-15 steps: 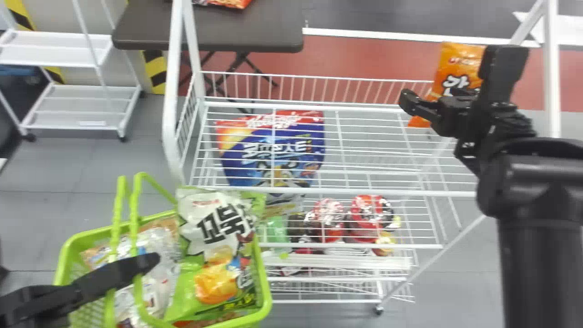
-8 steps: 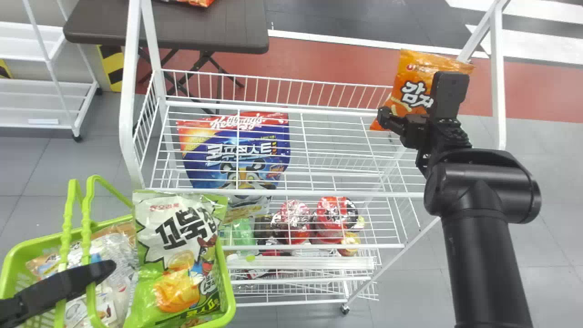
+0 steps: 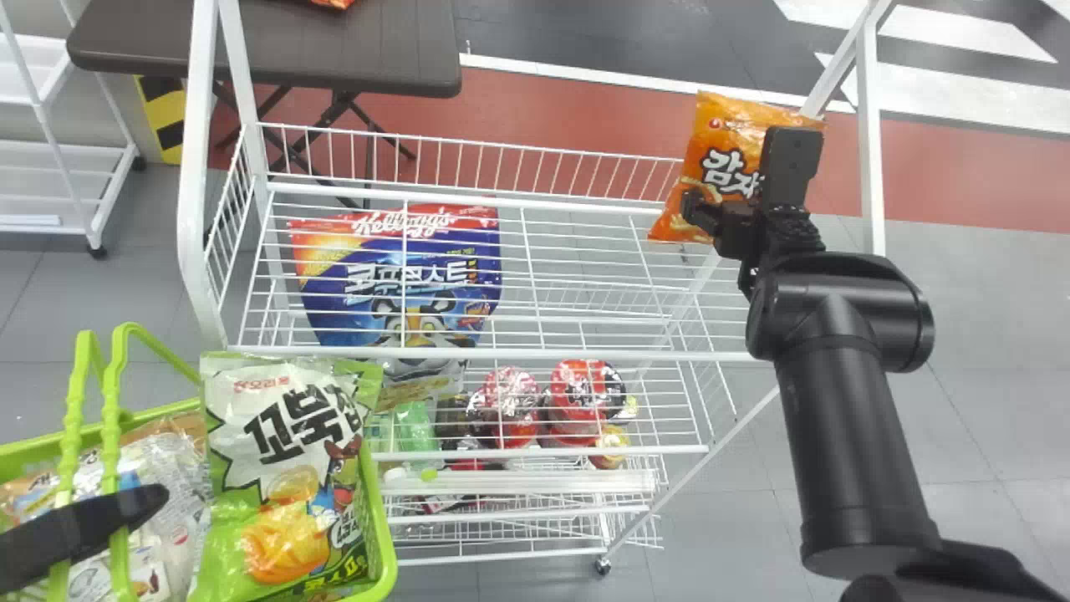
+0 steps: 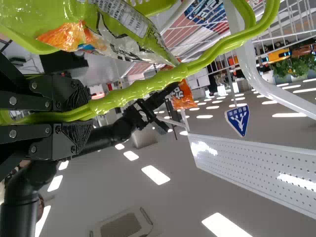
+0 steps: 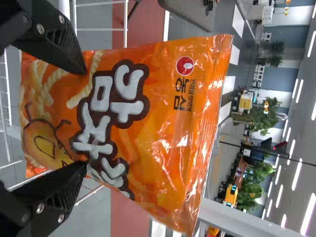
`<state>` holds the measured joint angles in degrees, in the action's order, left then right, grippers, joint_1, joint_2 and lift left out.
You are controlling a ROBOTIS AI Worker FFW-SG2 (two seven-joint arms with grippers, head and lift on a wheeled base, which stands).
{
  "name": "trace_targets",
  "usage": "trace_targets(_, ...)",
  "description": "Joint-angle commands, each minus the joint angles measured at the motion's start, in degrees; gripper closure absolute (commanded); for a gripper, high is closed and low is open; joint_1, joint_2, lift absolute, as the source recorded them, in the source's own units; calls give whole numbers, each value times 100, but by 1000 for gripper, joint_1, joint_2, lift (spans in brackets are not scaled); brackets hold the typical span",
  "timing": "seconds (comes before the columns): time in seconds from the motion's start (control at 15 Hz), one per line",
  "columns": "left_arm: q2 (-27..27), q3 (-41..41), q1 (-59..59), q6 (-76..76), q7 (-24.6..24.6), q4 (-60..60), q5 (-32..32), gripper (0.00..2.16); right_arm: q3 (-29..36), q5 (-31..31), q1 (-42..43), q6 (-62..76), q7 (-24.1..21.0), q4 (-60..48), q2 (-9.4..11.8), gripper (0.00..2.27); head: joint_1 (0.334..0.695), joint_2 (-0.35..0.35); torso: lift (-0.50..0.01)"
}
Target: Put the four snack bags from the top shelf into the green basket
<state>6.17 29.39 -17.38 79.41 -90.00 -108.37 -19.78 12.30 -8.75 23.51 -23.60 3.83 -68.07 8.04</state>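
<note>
In the head view, the right end effector (image 3: 740, 188) was at 2 o'clock, pinching the orange bag (image 3: 736, 117) up in the air near the top shelf (image 3: 535, 205). Down at 8 o'clock, the left end effector (image 3: 155, 499) squeezed the handles (image 3: 111, 405) of the green basket (image 3: 382, 535). A green-and-white bag (image 3: 284, 493) sat in the basket's 3 o'clock side.

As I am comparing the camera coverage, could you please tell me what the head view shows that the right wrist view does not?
Head view: the green basket, the green-and-white snack bag in it and the blue bag.
Right wrist view: green plants, a yellow vehicle and ceiling lights.
Both: the orange snack bag held by the right claw, the white wire rack and the dark table.
</note>
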Motion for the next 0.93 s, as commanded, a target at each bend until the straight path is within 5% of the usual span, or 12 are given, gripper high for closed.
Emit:
trace_targets(0.0, 7, 14, -11, 0, -57, 0, 0, 2148, -26, 40, 92, 43, 48, 153, 66, 1288, 695, -244, 0)
trace_targets(0.07, -2, 5, -11, 0, -57, 0, 0, 2148, -26, 67, 92, 25, 48, 153, 57, 1892, 695, -244, 0)
trace_targets(0.13, -2, 5, -11, -17, -57, 0, 0, 2148, -26, 84, 74, -80, 48, 153, 57, 2213, 695, -244, 0)
trace_targets(0.53, -10, 14, -11, -17, -57, 0, 0, 2148, 9, 603, -550, 166, 127, -611, 57, 2250, 695, -243, 0)
trace_targets(0.87, -10, 31, -11, -17, -57, 0, 0, 2148, -44, 1649, -1903, -853, 470, -3081, 31, 2250, 695, -217, 0)
